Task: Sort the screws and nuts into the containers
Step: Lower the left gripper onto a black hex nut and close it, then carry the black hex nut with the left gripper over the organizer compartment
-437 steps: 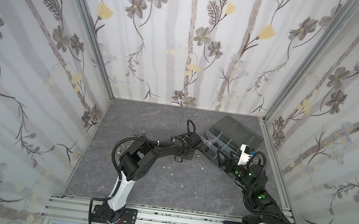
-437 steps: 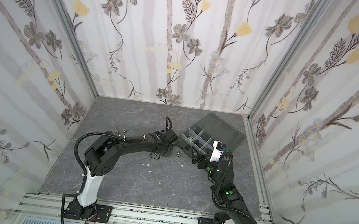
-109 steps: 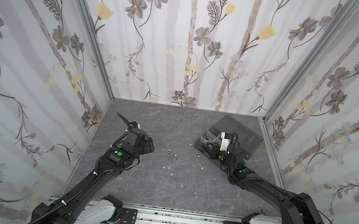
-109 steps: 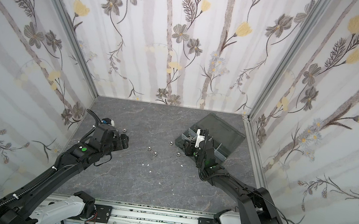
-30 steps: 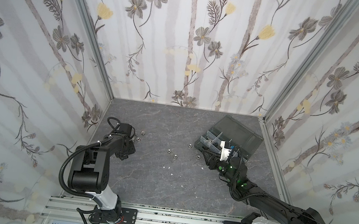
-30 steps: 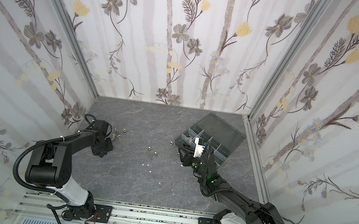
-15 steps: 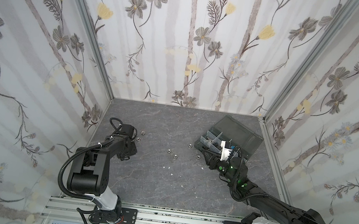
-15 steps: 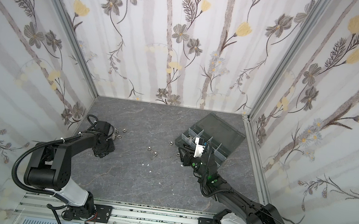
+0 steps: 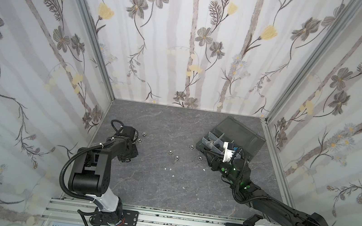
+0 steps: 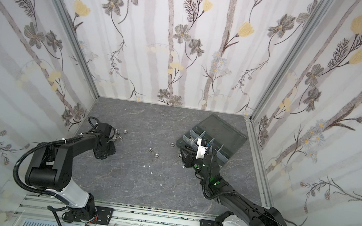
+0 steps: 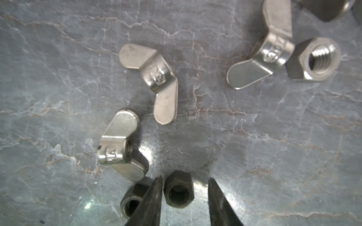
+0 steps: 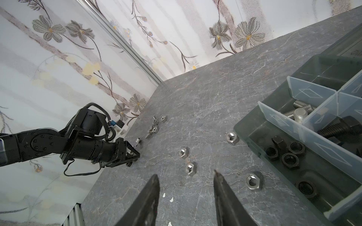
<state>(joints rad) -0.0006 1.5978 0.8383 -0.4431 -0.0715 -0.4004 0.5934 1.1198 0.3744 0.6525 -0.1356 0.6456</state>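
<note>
We judge the sort to be partly done. At the far left, our left gripper [image 11: 185, 187] is down at the table [image 11: 58, 78] with its jaws partly open around a black nut [image 11: 179, 192]. One finger touches the nut and the other stands just off it, so we do not call it gripped yet. A second black nut [image 11: 133, 201] lies just beside, half behind that finger. Near them wait three silver wing nuts [image 11: 154, 78] and a silver hex nut [image 11: 313, 58] right against one of them (a dark piece at the edge of the left wrist view is cut off, and we cannot name it).

In the middle of the table lie four loose silver nuts [image 9: 177, 157], two of them near the box. The white specks [image 9: 169, 168] among them are no part of the job. Further right, our right gripper [image 12: 185, 180] hovers above the table by the box's front wall, jaws apart and empty.

At the right the organizer box [image 12: 252, 125] stands with its lid open. One compartment holds black nuts [image 12: 290, 154], and others hold silver screws [image 12: 299, 113] and a black screw [image 12: 337, 127]. We see no screw loose on the table, so what is left looks to be nuts only.
</note>
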